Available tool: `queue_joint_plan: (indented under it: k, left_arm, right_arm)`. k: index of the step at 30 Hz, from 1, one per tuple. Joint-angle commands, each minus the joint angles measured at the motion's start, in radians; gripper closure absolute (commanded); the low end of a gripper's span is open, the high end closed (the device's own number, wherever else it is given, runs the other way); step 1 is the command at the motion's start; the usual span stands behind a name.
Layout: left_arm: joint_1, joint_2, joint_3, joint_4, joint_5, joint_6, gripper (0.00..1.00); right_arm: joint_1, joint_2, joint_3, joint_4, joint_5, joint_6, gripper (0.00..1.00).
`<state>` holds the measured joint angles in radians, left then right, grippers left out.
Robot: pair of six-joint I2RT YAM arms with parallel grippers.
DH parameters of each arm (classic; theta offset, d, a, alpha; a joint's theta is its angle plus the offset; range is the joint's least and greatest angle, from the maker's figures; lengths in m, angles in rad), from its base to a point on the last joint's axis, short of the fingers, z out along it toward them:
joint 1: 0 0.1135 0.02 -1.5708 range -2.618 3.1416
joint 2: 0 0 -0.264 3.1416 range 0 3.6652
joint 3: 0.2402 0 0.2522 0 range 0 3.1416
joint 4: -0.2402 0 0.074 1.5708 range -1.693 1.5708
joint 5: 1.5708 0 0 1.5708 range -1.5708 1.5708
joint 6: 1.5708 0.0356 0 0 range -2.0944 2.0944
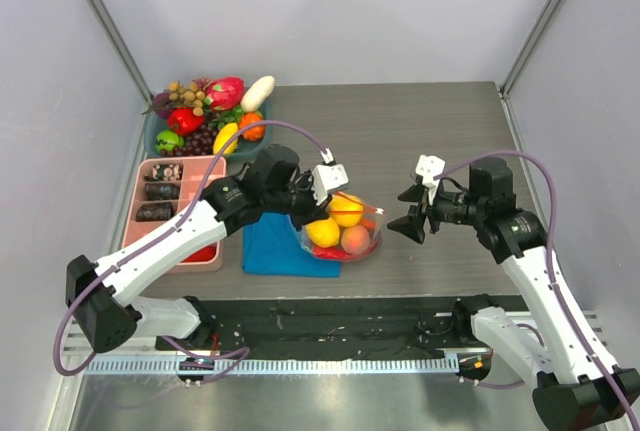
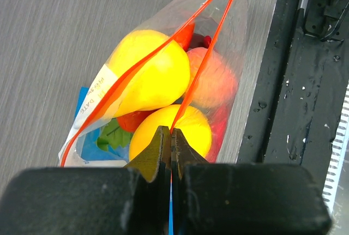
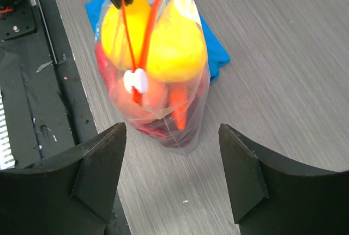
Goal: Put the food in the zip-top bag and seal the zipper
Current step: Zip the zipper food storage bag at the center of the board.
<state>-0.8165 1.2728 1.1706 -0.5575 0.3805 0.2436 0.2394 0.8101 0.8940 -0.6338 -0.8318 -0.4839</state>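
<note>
Orange-red zipper (image 2: 205, 55) pinched tight by left gripper (image 2: 170, 137) atop the full zip-top bag (image 2: 232, 44), right gripper (image 1: 405, 213) hovering beside it, jaws spread.

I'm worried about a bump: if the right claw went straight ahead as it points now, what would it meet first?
Probably the zip-top bag, around the white slider on its zipper; the right claw stands open with nothing between, though depth is unclear.
</note>
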Motion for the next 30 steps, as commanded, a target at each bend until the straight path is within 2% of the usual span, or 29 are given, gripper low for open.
queue_joint_plan:
  k: [1,8,11,14,20,21,23,25,29,30]
  left_arm:
    - [0.005,0.002,0.043,0.037,0.024,0.010,1.00]
    - [0.004,0.016,0.064,0.028,0.034,0.005,1.00]
    - [0.005,0.014,0.064,0.028,0.034,0.005,1.00]
    - [0.007,0.017,0.069,0.030,0.032,0.002,1.00]
    - [0.013,0.013,0.066,0.034,0.035,0.003,1.00]
    - [0.014,0.010,0.067,0.034,0.035,0.003,1.00]
    - [0.014,0.005,0.067,0.039,0.044,0.028,1.00]
    - [0.013,-0.009,0.077,0.042,0.058,0.054,0.93]
    - [0.008,-0.013,0.144,0.105,0.066,0.085,0.66]
    - [0.005,-0.003,0.167,0.107,0.061,0.097,0.65]
  right_arm:
    - [0.003,-0.005,-0.076,0.216,-0.035,-0.013,0.27]
    - [0.005,-0.012,-0.154,0.417,-0.113,0.059,0.31]
    - [0.012,-0.014,-0.167,0.442,-0.130,0.050,0.36]
    - [0.014,-0.011,-0.173,0.430,-0.142,-0.004,0.44]
    - [0.012,0.007,-0.155,0.373,-0.158,-0.064,0.74]
    - [0.014,0.011,-0.153,0.372,-0.159,-0.064,0.86]
    - [0.012,0.011,-0.150,0.368,-0.156,-0.065,0.99]
    - [0.014,0.008,-0.147,0.370,-0.158,-0.061,0.99]
    - [0.012,0.011,-0.138,0.362,-0.161,-0.045,0.99]
    - [0.012,0.015,-0.135,0.361,-0.162,-0.044,0.99]
